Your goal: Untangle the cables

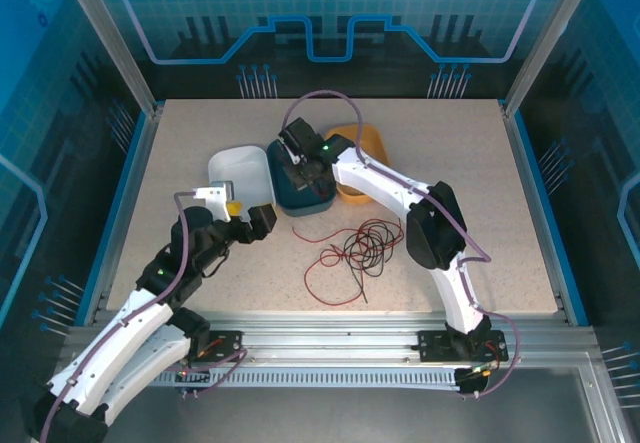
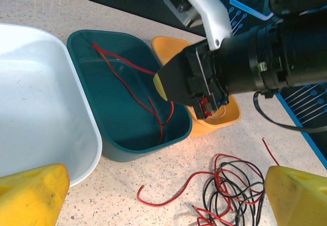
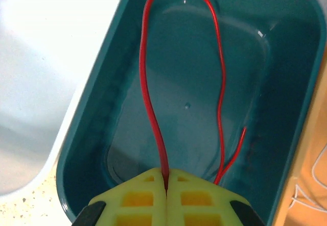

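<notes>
Now over tray, R claw nips cable

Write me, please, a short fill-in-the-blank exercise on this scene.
The right gripper is shut on a ____ cable in the teal tray.
That tray stands ____ the white tray and the orange tray.
The tangle on the table holds red and ____ cables.
The left gripper is ____.
Missing: red; between; black; open.
</notes>
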Robot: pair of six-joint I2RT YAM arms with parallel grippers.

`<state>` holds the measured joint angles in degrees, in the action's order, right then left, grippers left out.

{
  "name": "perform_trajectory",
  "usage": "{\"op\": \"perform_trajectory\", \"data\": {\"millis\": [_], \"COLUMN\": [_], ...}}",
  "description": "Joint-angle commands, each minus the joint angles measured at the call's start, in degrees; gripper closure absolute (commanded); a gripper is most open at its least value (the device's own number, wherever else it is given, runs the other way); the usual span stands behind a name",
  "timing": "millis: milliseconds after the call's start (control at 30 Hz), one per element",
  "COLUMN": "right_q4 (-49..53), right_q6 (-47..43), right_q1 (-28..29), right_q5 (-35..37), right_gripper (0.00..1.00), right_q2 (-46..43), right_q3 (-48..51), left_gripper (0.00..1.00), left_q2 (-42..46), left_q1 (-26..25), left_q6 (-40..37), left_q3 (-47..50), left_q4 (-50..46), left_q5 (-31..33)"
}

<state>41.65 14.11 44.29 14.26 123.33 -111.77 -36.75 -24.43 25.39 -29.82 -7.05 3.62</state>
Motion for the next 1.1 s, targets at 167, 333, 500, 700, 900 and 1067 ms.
{"op": "perform_trajectory", "data": {"millis": [167,333,500,700,900,1067], "right_q4": [-4.8,-4.4,-3.3,-1.3,-0.6,0.3], "right_q6": [-1.5,-2.7,-3.3,-4.1,-4.5,-4.9], "right_q1": [-0.6,-1.0,-1.3,-1.3,-1.3,-1.2], "right_q5": [-3.4,-3.3,-5.0,-6.4,-6.8,-6.8], "right_gripper": [0.99,0.99,0.96,0.93,0.84,0.70], "right_q2": [-1.4,1.2,3.4,5.2,5.5,5.2], "right_q3": [3.7,2.5,0.5,-1.8,-1.8,-2.2], "left_gripper": [0.01,0.01,0.01,0.01,0.01,0.01], "left_q2": [-0.4,-0.5,-0.5,-0.5,-0.5,-0.6], "left_q1": [0.7,0.8,0.8,0.8,0.9,0.9], "left_q6": [0.4,0.5,0.6,0.6,0.8,1.0], "left_q3": [0.3,0.1,-0.1,-0.1,-0.1,-0.1], "left_q4": [1.8,1.6,1.5,1.5,1.1,0.7], "left_q5": [-1.0,-1.2,-1.2,-0.9,-0.4,-0.2]}}
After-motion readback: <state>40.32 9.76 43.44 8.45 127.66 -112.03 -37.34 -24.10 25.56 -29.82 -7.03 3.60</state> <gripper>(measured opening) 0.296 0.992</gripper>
